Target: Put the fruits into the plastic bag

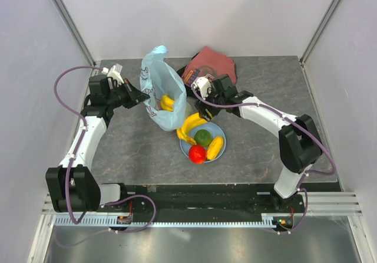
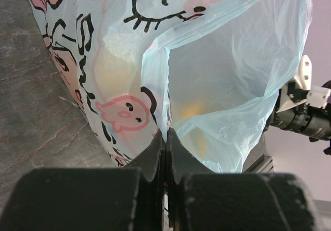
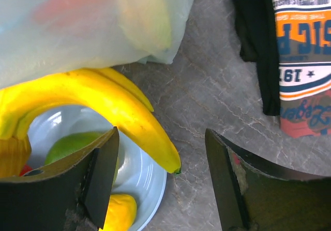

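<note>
Yellow bananas (image 3: 103, 99) lie near the spread right end effector (image 3: 161, 132)

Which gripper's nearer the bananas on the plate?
Right. The right gripper hangs open just above the bananas; the left gripper is shut on the plastic bag, which sits between.

Grey stone-pattern table (image 1: 129, 151) carries plastic bag (image 1: 154, 77), light-blue plate (image 1: 185, 150), dark-red cloth (image 1: 217, 62).
</note>
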